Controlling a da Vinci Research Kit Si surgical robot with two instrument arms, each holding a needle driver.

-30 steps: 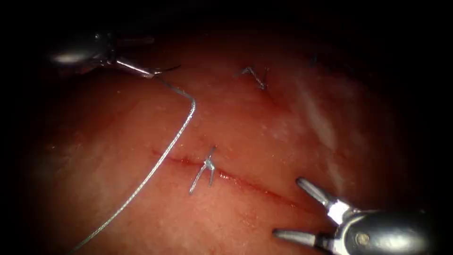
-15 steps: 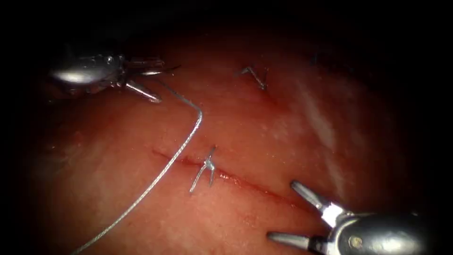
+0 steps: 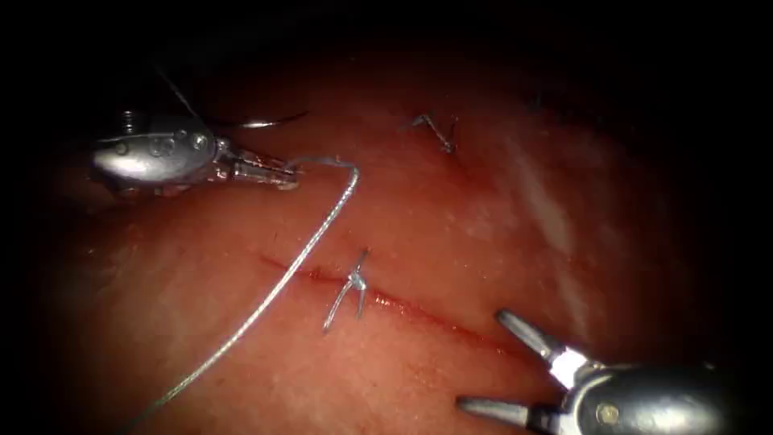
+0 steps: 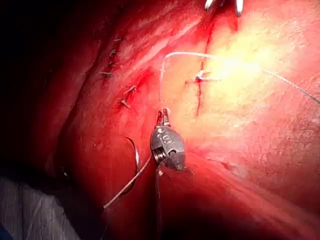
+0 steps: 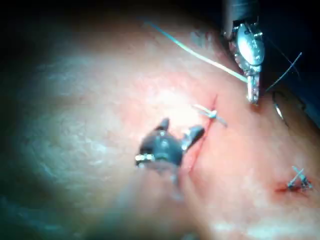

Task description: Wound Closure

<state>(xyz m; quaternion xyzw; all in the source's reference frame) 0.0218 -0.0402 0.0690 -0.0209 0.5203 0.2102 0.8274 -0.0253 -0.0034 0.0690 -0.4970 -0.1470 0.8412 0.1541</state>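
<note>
Upper left, our left gripper (image 3: 282, 175) clamps the thread (image 3: 274, 292) (needle (image 3: 262, 123) lies loose above it); lower right, the right gripper (image 3: 503, 362) gapes, holding nothing.

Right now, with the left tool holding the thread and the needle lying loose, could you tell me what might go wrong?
1. The left tool grips the thread, which crosses the cut near the tied stitch; a pull might drag it over the wound edge.
2. The needle lies free on the tissue, held by neither tool, and could shift or snag.
3. The right tool hangs open and empty near the cut; its tips might graze the tissue.
</note>
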